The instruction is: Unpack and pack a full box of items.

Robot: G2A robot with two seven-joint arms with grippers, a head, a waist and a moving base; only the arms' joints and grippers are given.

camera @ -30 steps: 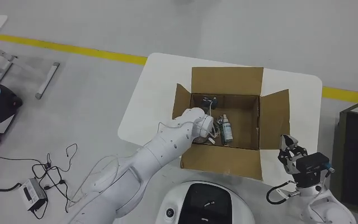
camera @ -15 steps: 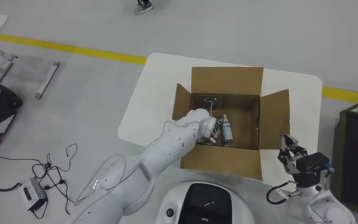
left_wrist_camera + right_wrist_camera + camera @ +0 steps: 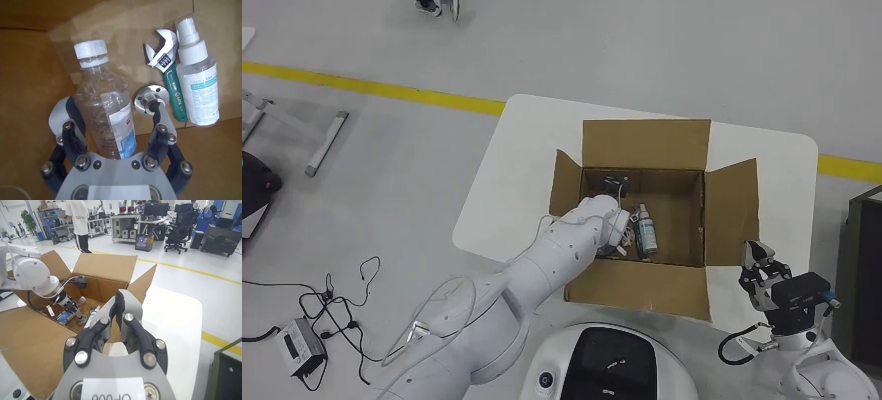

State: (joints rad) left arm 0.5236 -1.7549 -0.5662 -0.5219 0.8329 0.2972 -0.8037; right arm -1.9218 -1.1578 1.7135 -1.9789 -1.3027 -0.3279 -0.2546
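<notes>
Inside the open cardboard box [image 3: 646, 143], the left gripper [image 3: 111, 109] straddles a clear plastic bottle [image 3: 102, 91] at the floor's 9 o'clock side, jaws spread and not yet pinching. A metal flange [image 3: 151, 94], wrench [image 3: 170, 79] and spray bottle [image 3: 198, 87] lie at its 3 o'clock. The right gripper [image 3: 121, 302], fingers pressed together, hangs over the table [image 3: 772, 150] at the box's 4 o'clock. Unpacking appears to be in hand; the next move calls for a firm squeeze, then a straight lift.

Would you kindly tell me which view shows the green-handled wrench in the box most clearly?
The left wrist view: the wrench lies close up, its head and green handle in full sight beside the spray bottle. From the top view it is too small to tell from that bottle; the right wrist view gives a distant, unclear glimpse.
</notes>
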